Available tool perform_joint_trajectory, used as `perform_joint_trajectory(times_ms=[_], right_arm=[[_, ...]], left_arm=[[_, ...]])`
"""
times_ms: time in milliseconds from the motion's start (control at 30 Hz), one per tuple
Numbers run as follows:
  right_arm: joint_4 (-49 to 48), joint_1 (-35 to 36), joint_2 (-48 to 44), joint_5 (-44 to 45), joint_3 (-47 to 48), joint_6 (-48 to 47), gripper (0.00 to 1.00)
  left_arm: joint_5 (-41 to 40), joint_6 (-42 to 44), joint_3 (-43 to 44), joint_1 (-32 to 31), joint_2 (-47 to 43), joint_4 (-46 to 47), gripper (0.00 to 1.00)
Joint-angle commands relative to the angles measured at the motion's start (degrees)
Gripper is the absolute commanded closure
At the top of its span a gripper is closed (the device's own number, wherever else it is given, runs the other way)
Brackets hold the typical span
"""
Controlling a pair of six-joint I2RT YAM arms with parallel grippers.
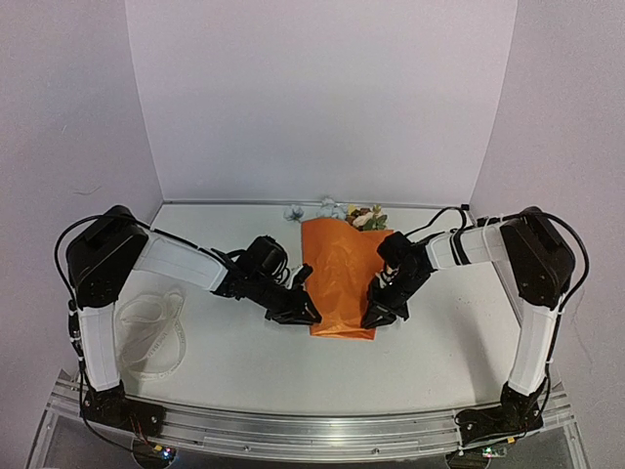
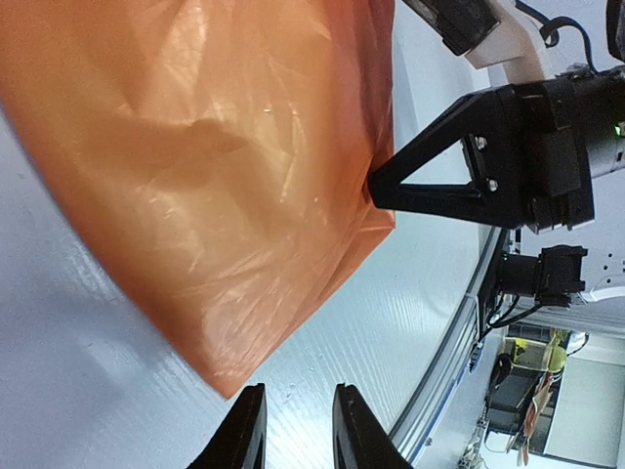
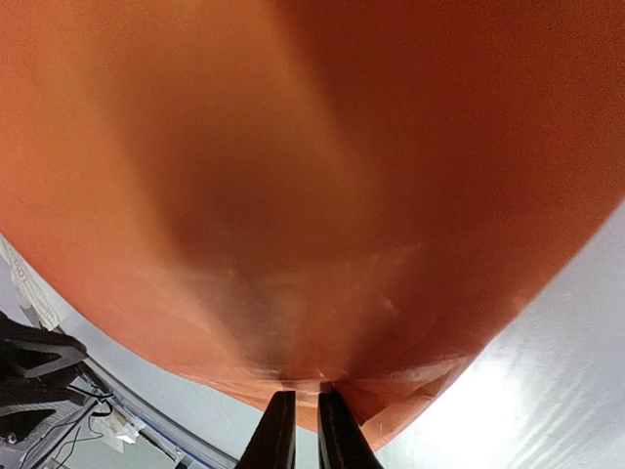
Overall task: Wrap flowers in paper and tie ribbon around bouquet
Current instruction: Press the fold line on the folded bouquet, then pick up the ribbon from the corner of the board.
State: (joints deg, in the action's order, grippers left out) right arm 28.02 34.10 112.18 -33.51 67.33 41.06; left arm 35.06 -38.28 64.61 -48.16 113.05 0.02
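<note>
Bright even light; soft glare, close-up blur on paper (image 3: 312,195).

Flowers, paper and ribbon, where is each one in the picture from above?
flowers (image 1: 332,208): top view, on the pale blooms at the paper's far end.
paper (image 1: 337,283): top view, on the middle of the orange sheet.
ribbon (image 1: 179,337): top view, on the right side of its loop.

I see a white table (image 1: 254,371) boxed in by pale walls (image 1: 312,98) on three sides. A metal rail (image 1: 312,430) runs along its near edge.
</note>
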Motion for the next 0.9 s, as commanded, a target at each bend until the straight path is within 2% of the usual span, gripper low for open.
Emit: perform_joint_trajectory(times_ms=[0,167,600,867], right_arm=[[9.76,-1.46,1.70,3.75,5.47,-5.54,0.90],[11.03,-1.44,1.16,1.52,7.67,-5.41,0.90],[9.96,2.80,-10.15,-0.05,7.45,-3.47,0.85],[9.95,2.95,-10.41,0.03,7.53,-3.38,0.83]], left_arm=[[-1.69,-2.32,-1.85,1.73,-4.26,1.97,0.75],[-4.76,-3.68,-4.58,3.30,-6.72,2.78,0.73],[-10.91,-3.77,-7.42,5.59,-12.62,1.39,0.67],[-13.13,-4.09,-8.48,6.22,-14.66,0.87,0.66]])
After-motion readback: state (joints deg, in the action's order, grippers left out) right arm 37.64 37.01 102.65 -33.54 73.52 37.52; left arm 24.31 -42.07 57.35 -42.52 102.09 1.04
